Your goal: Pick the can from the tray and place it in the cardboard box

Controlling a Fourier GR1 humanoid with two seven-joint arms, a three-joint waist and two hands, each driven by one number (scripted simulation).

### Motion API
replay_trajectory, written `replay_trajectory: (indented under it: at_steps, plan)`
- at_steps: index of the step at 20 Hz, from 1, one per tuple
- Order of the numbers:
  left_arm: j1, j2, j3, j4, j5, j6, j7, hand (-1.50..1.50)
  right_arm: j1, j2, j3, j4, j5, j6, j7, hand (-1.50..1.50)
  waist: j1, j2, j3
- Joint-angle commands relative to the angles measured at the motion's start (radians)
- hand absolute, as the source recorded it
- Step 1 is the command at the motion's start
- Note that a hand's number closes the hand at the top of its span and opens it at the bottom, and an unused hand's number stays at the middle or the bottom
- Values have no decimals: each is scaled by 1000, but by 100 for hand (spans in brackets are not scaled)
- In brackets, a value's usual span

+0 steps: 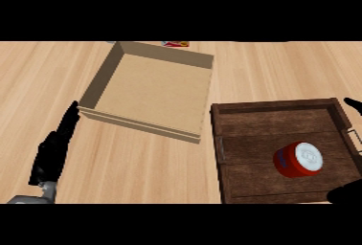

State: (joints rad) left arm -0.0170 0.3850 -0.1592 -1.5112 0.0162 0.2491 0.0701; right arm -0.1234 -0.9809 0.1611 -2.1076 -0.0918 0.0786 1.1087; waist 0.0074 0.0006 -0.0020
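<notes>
Our right hand (346,194) shows only as dark bits at the tray's (283,107) right edge; we cannot tell its state. Just left of it lies the red can (299,160) in the tray. Our left hand (55,148) rests straight-fingered, the cardboard box (152,91) to its upper right.

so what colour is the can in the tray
Red with a blue band and a white top, seen in the head view: can, tray.

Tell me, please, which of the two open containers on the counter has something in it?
The dark wooden tray at right: it holds the red can. The cardboard box shows only bare floor.
</notes>
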Motion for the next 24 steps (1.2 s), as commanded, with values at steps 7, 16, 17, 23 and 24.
replay_trajectory:
  at_steps: [7, 16, 17, 23, 24]
  plan:
    - [8, -10, 31, 7, -10, -21, -8, 0, -34, 73, 121, -9, 100, -4, 243, -150, -4, -1, 1]
    - [48, -44, 12, -32, -45, -31, -9, 0, -31, 118, 125, 64, 140, 25, 199, -150, -2, -1, 1]
    - [1, -16, 54, -20, -43, -36, 6, 0, -43, 140, 149, 43, 172, 15, 221, -150, -3, -1, 1]
    - [21, -87, 19, 4, -74, -16, -11, 0, 14, 188, 167, 75, 249, -7, 157, -150, -10, -1, 1]
    - [48, -70, 23, -48, -79, -16, 10, 0, 20, 201, 164, 81, 259, -13, 168, -150, -6, -2, 2]
